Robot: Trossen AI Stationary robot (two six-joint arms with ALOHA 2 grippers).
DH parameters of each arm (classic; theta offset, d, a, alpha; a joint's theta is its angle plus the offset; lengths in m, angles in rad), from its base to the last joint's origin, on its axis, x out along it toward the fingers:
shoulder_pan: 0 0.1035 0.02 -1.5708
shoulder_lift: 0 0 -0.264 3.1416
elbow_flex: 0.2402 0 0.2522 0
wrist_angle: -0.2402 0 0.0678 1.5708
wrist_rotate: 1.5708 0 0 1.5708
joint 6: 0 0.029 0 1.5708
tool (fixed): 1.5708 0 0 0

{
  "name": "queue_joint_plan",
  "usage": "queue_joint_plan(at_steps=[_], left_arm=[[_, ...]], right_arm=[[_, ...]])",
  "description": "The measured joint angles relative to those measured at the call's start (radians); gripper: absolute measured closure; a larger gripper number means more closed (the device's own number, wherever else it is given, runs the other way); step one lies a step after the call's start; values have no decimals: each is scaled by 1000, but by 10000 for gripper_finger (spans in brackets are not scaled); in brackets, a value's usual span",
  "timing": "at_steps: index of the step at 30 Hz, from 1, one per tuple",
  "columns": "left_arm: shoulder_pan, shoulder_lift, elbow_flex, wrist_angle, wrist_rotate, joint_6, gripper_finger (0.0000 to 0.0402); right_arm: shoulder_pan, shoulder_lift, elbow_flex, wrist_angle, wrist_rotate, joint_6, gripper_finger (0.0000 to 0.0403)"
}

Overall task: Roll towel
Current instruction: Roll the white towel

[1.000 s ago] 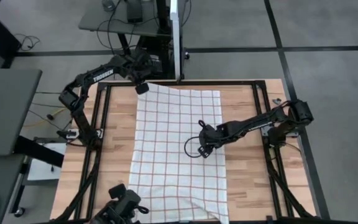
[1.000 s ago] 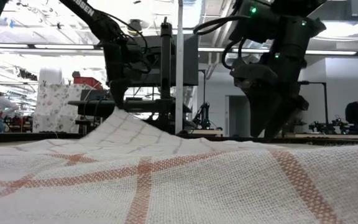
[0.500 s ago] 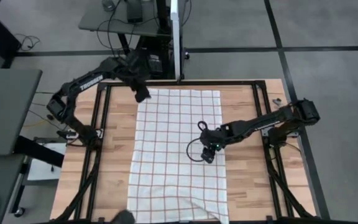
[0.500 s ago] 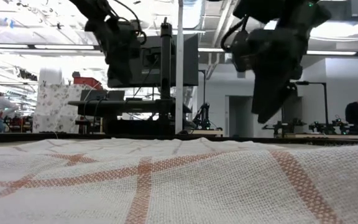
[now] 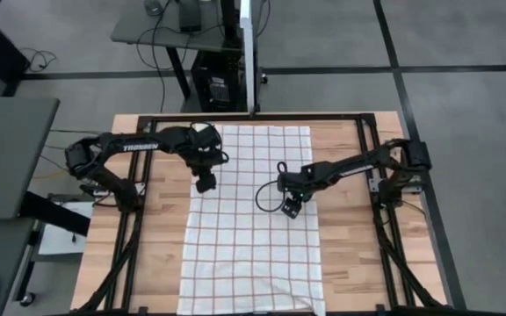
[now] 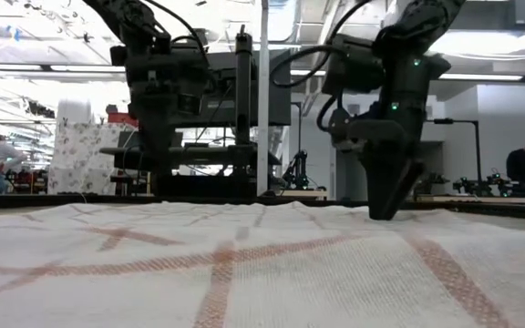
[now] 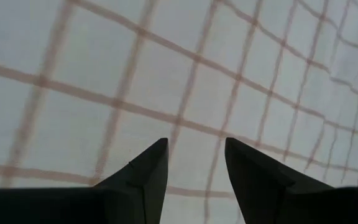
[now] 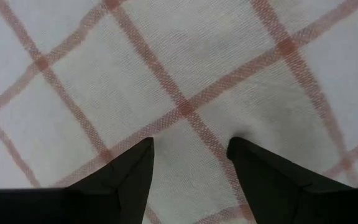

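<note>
Checked towel (image 5: 251, 215) lies flat on the wooden table (image 5: 350, 254), centre of the high view, long axis running top to bottom of frame; far hem at upper centre, near hem at bottom. Both grippers sit over the upper half, pointing down. Left gripper (image 5: 205, 183) is above the towel's left edge, upper-left of centre; fingers parted w/ bare cloth between, holding nothing. Right gripper (image 5: 291, 209) is just inside the right edge, slightly lower in frame; fingers spread wider, empty, tips at or very near the weave per its wrist view. Neither is at a hem. Judgement: roll prob. starts from a short end, and the top hem is nearer to both arms, esp. the left.
</note>
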Motion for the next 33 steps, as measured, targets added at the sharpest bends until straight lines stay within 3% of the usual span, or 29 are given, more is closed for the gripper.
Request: queue_joint_plan(at_steps=[8, 14, 23, 25, 28, 33], left_arm=[[4, 0, 0, 19, -46, -26, 260], [4, 0, 0, 59, -46, -13, 260], [1, 0, 10, 421, -47, -25, 260], [-3, 0, 54, 382, -50, 15, 258], [-48, -9, 151, 194, -77, 89, 245], [-231, -8, 288, -47, -205, 70, 207]], right_arm=[[-95, -41, -7, -17, -1, -32, 190], [-52, -172, 13, -13, -51, -33, 190], [46, -307, 21, 117, -56, -8, 190], [58, -327, 31, 91, -58, -7, 190], [127, -379, 57, 29, -52, -6, 187], [331, -454, 93, -24, 40, 80, 168]])
